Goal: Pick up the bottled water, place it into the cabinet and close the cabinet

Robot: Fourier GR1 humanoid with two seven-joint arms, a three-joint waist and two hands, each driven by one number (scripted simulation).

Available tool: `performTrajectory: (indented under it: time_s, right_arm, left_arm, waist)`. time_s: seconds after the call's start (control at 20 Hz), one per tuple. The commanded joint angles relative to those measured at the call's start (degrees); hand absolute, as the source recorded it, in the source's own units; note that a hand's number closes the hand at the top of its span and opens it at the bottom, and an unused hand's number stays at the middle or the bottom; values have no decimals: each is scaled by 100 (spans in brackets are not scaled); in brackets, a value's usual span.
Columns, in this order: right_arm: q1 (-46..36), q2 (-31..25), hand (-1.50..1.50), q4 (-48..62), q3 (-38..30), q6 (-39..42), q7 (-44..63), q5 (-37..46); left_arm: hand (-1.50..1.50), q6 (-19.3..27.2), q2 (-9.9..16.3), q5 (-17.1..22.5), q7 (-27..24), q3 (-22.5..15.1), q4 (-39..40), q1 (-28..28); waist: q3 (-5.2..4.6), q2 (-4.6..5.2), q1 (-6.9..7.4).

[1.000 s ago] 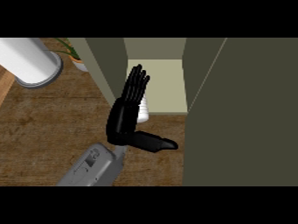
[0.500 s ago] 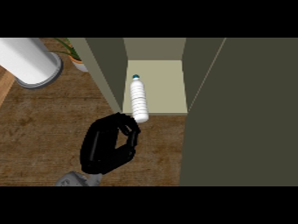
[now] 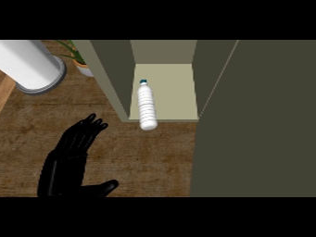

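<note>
A: Where is the bottled water [image 3: 147, 104] found?

B: It is seen lying on the cabinet [image 3: 161, 83] floor, cap pointing inward, its base reaching past the front edge over the desk [image 3: 147, 157].

A: And the hand?

B: One hand [image 3: 70, 159] is shown at the view's lower left, released, fingers straight, nothing held, well apart from the bottle. Which arm it belongs to cannot be told.

A: What could go wrong?

B: The door [image 3: 269, 120] may be blocked by the protruding base, or the bottle could be rolled out if it is nudged.
</note>
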Motion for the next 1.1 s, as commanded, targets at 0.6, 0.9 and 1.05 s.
performTrajectory:
  time_s: [0.6, 0.9, 1.05]
  right_arm:
    - [-940, -555, 150, -1072, 1884, 218, 1257, 1241]
    - [-831, -150, 150, -745, 2625, -373, 1412, 600]
    - [-935, -141, 150, -593, 2761, -453, 1369, 490]
  left_arm:
    - [-150, -909, 889, 1070, -48, 1047, -907, 1242]
    - [-150, -1465, 1247, 1394, -96, 1374, -927, 1657]
    - [-150, -1657, 1482, 1464, -36, 1554, -905, 1679]
  waist:
    - [-68, -40, 219]
    - [-70, 83, 420]
    - [-74, 99, 530]
